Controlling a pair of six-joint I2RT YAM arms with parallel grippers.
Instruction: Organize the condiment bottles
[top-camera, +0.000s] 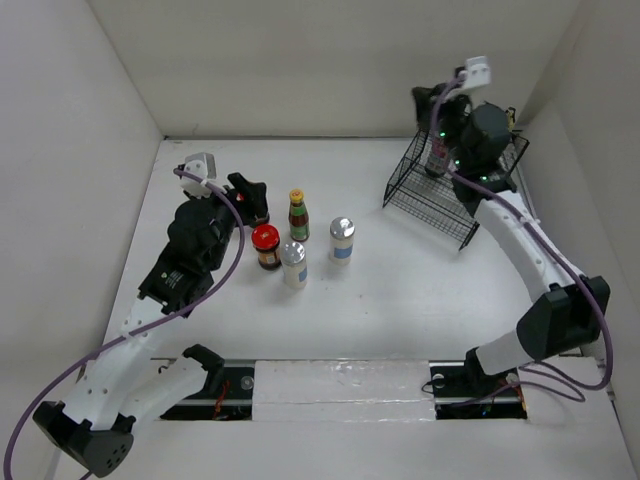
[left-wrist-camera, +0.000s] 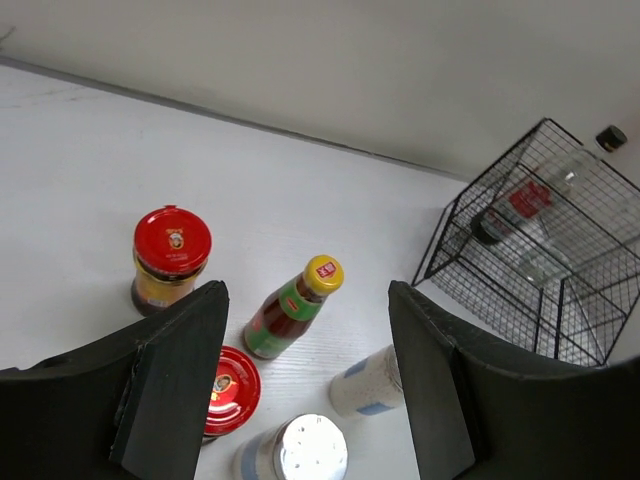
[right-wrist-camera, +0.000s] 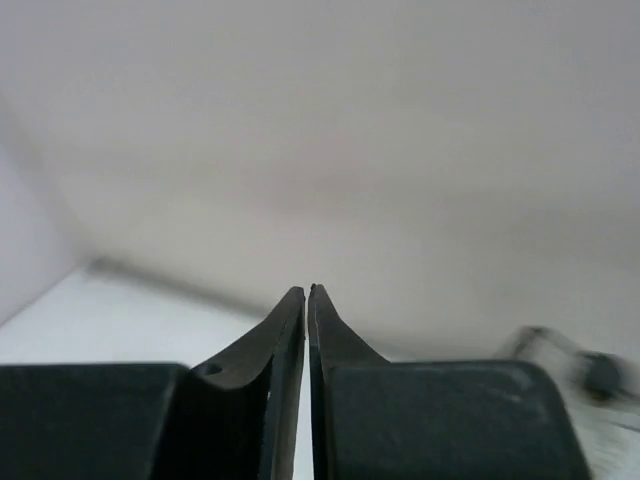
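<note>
Five condiment bottles stand in a cluster on the table: a yellow-capped dark sauce bottle (top-camera: 298, 215) (left-wrist-camera: 293, 310), two red-lidded jars (top-camera: 266, 245) (left-wrist-camera: 171, 260) and two silver-lidded white shakers (top-camera: 342, 240) (left-wrist-camera: 368, 382). My left gripper (top-camera: 250, 190) (left-wrist-camera: 305, 287) hangs above and in front of this cluster, its jaws wide apart with nothing between them. Lying in the black wire basket (top-camera: 440, 205) (left-wrist-camera: 470, 290) are a black-capped bottle (left-wrist-camera: 505, 212) and a clear glass bottle (left-wrist-camera: 560, 225). My right gripper (top-camera: 430, 100) (right-wrist-camera: 307, 292) is raised over the basket, shut and empty, facing the back wall.
The basket sits at the back right, close to the right wall. White walls enclose the table on the left, back and right. The second red-lidded jar (top-camera: 258, 213) stands well below my left gripper's fingers.
</note>
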